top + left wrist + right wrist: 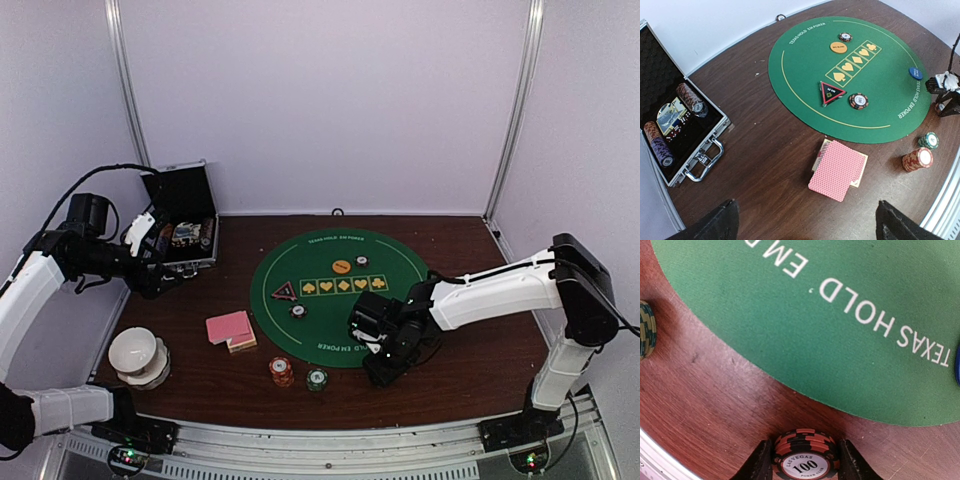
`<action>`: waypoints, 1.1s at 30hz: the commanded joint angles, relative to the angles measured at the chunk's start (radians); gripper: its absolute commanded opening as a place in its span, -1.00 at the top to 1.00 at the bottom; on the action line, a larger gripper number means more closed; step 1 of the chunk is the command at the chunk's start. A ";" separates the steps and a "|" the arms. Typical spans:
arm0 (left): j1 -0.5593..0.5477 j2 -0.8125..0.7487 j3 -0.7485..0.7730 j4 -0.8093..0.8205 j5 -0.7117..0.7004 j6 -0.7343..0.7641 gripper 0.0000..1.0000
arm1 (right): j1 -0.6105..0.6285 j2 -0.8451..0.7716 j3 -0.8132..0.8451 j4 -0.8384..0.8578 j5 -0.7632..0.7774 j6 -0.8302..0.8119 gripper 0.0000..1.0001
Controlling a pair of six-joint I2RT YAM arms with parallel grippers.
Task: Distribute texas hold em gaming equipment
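Note:
My right gripper (385, 357) is low over the table at the near right rim of the green mat (340, 300). In the right wrist view its fingers (762, 460) press both sides of a short stack of red-and-black "100" chips (803, 447) standing on the wood. My left gripper (160, 272) hangs open and empty (805, 227) beside the case. Pink-backed cards (836, 170) lie left of the mat. A red chip stack (917, 159) and a green one (929, 140) stand near the front. On the mat lie an orange disc (838, 47), a blue disc (915, 73) and two chips (858, 100).
The open black case (705, 155) with chip rolls sits at the far left. A white bowl (137, 355) stands at the near left. A triangular marker (831, 92) lies on the mat. The metal table rail (330, 440) runs along the front.

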 commanded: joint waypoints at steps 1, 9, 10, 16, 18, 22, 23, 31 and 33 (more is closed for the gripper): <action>-0.003 -0.010 0.012 0.011 0.007 0.007 -0.95 | 0.004 -0.026 0.017 -0.041 0.037 -0.011 0.24; -0.003 -0.013 0.017 0.006 0.009 0.009 -0.95 | -0.006 -0.096 0.093 -0.154 0.082 -0.029 0.38; -0.003 -0.012 0.017 0.007 0.008 0.010 -0.95 | -0.014 -0.107 0.105 -0.164 0.087 -0.032 0.38; -0.003 -0.009 0.020 0.007 0.013 0.010 -0.95 | -0.095 -0.128 0.174 -0.203 0.115 -0.056 0.37; -0.003 -0.006 0.021 0.006 0.013 0.010 -0.95 | -0.131 -0.120 0.188 -0.204 0.134 -0.061 0.38; -0.003 -0.009 0.019 0.006 0.013 0.008 -0.95 | -0.224 -0.087 0.193 -0.167 0.158 -0.050 0.39; -0.003 -0.010 0.018 0.006 0.012 0.008 -0.95 | -0.250 -0.077 0.189 -0.152 0.160 -0.043 0.39; -0.002 -0.009 0.022 0.006 0.005 0.011 -0.95 | -0.368 0.033 0.164 -0.061 0.179 -0.012 0.39; -0.002 -0.009 0.024 0.003 0.009 0.011 -0.95 | -0.383 0.050 0.157 -0.051 0.184 -0.011 0.39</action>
